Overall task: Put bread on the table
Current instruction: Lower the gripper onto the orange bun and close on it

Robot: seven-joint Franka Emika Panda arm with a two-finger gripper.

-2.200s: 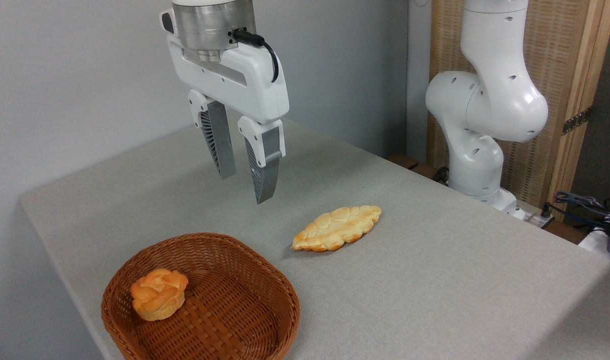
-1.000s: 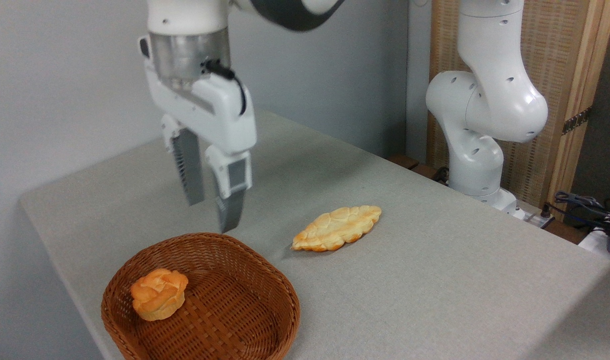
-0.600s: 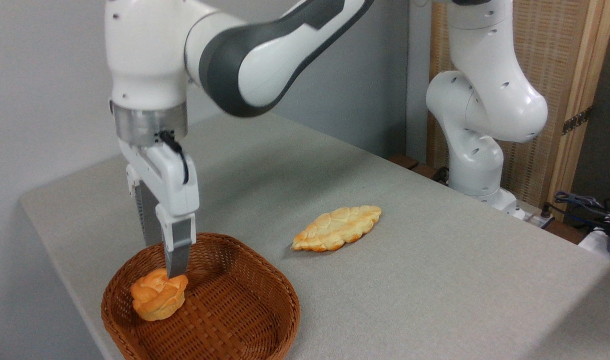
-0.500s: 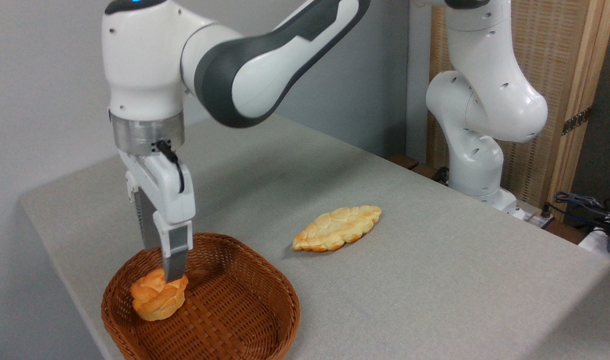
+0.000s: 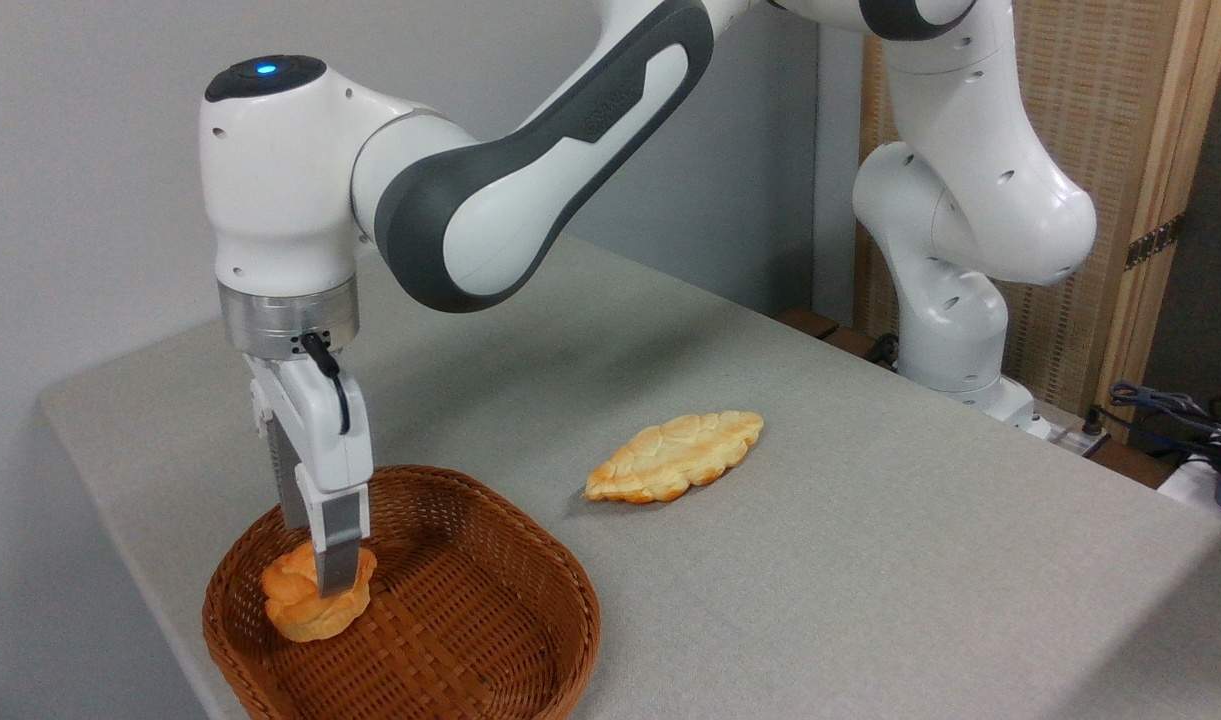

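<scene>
The bread (image 5: 292, 606), a small golden-orange bun with a knotted top, lies at the left inside a brown wicker basket (image 5: 555, 585). My gripper (image 5: 316, 568) points straight down into the basket with its fingers on either side of the bun. The near finger (image 5: 338, 560) crosses in front of the bun, and the far finger's tip shows just above it, behind the bun. The jaws look open, with the bun between them and still resting on the basket floor. The table (image 5: 850, 560) has a light grey woven surface.
A long flat leaf-shaped loaf (image 5: 675, 456) lies on the table right of the basket. My arm's white base (image 5: 955, 330) stands at the table's far right edge, with cables (image 5: 1170, 410) beyond it. The basket sits near the front left corner.
My gripper has travelled left and down from above the table's middle into the basket, and now straddles the bun. The bun and the loaf have not moved.
</scene>
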